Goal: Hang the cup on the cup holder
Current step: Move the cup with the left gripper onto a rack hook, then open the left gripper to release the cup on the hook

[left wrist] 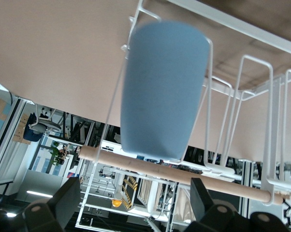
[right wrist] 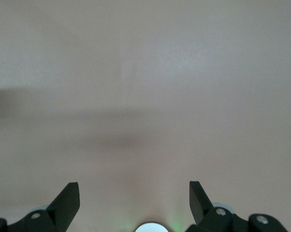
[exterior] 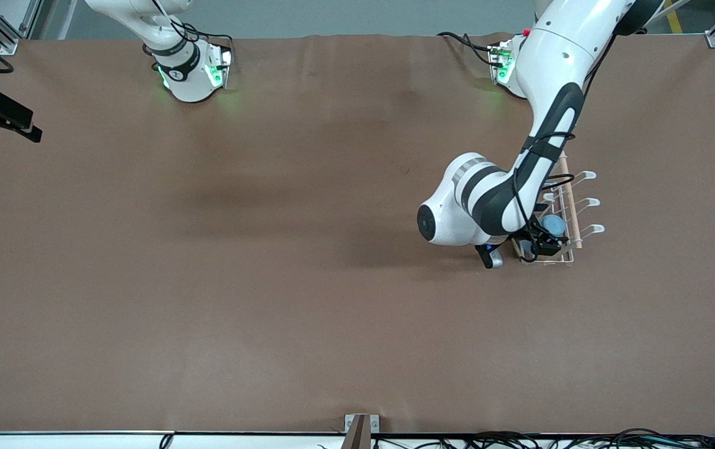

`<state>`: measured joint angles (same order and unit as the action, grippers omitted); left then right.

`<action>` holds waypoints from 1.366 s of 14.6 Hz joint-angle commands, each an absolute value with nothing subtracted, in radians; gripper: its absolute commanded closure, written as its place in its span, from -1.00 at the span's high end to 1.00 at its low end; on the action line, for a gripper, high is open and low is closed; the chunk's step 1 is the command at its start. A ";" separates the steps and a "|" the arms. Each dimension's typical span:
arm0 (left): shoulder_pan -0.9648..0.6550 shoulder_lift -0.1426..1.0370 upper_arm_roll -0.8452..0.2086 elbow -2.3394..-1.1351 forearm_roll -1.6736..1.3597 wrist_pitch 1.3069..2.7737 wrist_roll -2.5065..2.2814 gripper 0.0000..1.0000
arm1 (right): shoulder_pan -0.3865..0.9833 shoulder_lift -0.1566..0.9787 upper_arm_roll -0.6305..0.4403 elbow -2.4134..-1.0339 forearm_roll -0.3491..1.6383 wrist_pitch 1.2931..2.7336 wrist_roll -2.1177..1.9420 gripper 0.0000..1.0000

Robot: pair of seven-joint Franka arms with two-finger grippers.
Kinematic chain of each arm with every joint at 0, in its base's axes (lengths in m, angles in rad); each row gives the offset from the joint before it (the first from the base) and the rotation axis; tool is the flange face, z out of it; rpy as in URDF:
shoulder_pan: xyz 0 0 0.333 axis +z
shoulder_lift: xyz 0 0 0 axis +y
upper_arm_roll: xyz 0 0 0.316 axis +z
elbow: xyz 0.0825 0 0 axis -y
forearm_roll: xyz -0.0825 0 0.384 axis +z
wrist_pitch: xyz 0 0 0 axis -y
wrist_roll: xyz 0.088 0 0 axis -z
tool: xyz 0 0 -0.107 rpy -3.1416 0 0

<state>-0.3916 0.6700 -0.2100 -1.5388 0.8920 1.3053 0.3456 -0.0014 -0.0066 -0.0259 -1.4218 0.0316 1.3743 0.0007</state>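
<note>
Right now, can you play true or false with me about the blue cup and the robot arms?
1. The cup is on the cup holder. True.
2. The left gripper is squeezing the cup. False: its fingers are open, apart from the cup.
3. The cup holder stands toward the right arm's end of the table. False: it stands toward the left arm's end.
4. The right gripper holds nothing. True: it is open, with only bare table in front of it, and that arm waits.
5. The cup is red. False: it is light blue.
</note>
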 commanded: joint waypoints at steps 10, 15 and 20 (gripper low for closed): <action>-0.353 0.536 -0.221 -1.241 0.540 1.353 -0.410 1.00 | -0.011 -0.043 -0.012 -1.489 0.009 1.436 0.034 1.00; -0.207 0.364 -0.225 -1.241 0.376 1.399 -0.397 1.00 | -0.014 -0.041 -0.014 -1.509 0.006 1.462 0.034 1.00; -0.062 0.236 -0.221 -1.249 0.187 1.399 -0.384 1.00 | -0.017 -0.040 -0.014 -1.508 0.006 1.489 0.034 1.00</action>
